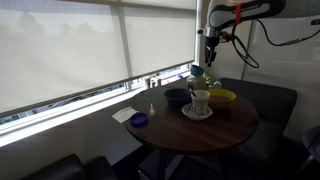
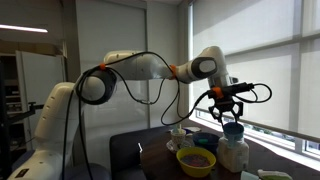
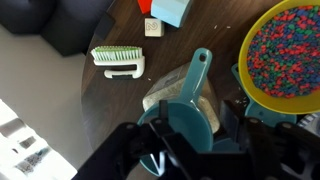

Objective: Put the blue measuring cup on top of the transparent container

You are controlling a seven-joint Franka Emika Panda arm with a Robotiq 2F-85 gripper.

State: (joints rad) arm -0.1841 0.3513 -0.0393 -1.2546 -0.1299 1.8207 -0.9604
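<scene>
The blue measuring cup [image 3: 186, 118] is teal and rounded, with its handle pointing away from me. It sits on top of the transparent container [image 3: 160, 96], which holds pale grains. In an exterior view the cup [image 2: 232, 127] rests on the container [image 2: 233, 152] at the table's window side, and both show small in an exterior view [image 1: 196, 72]. My gripper [image 2: 226, 110] hangs just above the cup with its fingers spread and apart from it. In the wrist view one finger stands over the cup and the other to its right. It also shows high over the table in an exterior view [image 1: 211, 50].
A yellow bowl of coloured beads [image 3: 290, 55] stands right beside the container [image 2: 196, 160]. On the round dark table [image 1: 230, 125] are a white cup on a saucer [image 1: 198, 105], a dark blue bowl [image 1: 176, 96] and a purple dish [image 1: 139, 120]. A green brush [image 3: 118, 62] lies nearby.
</scene>
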